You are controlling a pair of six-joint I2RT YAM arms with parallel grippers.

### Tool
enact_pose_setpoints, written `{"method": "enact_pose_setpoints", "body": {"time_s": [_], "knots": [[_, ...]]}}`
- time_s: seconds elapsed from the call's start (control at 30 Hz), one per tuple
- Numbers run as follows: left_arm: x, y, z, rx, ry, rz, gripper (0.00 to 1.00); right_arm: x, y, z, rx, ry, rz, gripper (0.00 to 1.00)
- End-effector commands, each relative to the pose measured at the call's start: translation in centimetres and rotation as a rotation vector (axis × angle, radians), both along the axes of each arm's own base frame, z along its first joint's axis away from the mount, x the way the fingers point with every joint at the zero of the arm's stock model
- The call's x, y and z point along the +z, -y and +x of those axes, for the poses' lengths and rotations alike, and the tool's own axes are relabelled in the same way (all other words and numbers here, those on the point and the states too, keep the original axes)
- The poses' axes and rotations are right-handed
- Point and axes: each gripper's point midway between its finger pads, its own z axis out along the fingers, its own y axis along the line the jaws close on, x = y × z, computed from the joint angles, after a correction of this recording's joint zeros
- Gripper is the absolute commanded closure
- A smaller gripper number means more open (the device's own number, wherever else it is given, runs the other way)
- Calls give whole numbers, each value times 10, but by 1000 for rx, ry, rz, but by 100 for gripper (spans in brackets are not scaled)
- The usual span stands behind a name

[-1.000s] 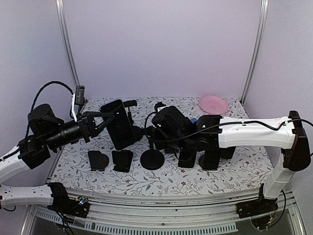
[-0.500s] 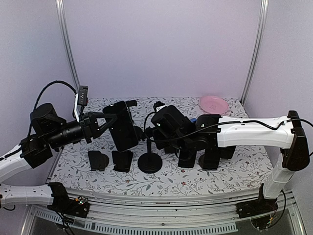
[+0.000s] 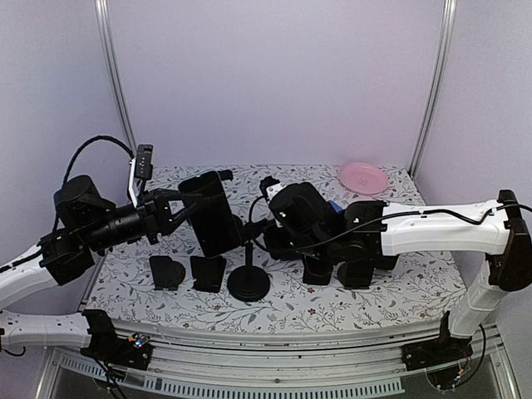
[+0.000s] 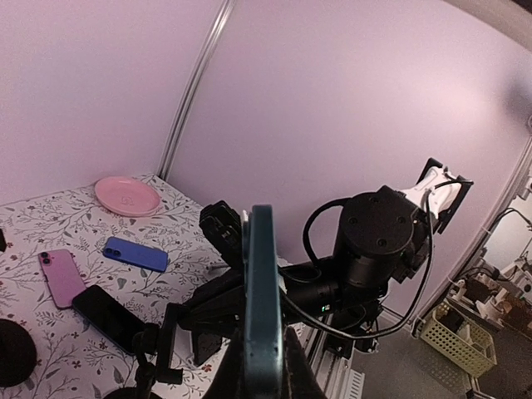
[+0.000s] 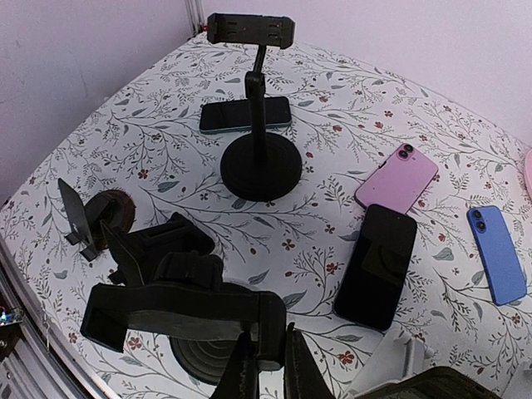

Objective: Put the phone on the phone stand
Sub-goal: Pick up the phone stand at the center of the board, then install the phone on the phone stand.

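Left wrist: phone [image 4: 261, 283] edge-on (broadside overhead)

Pale lilac walls [image 3: 274, 83] enclose a floral-patterned table [image 3: 376, 304].

Soft even light, wrist views warped

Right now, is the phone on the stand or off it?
Off: the left end effector holds the phone up beside the stand.
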Motion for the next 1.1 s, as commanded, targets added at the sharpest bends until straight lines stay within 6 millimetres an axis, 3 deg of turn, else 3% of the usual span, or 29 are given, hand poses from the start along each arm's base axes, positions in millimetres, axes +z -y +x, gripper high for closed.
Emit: {"method": "enact_pose_setpoints", "body": {"time_s": [0.0,0.3,0.63,0.9,1.07], "knots": [[16,0,0,-11,70,-51,100,41,-15,-15,100,21,174,97],[15,4,-3,-42,105,-63,100,60,-23,-32,215,25,269,98],[11,20,-5,-112,124,-78,100,63,-28,-41,276,10,296,98],[8,37,-23,-276,162,-128,100,72,-37,-61,386,-13,360,98],[14,38,-35,-341,217,-180,100,87,-40,-73,451,-16,421,98]]}}
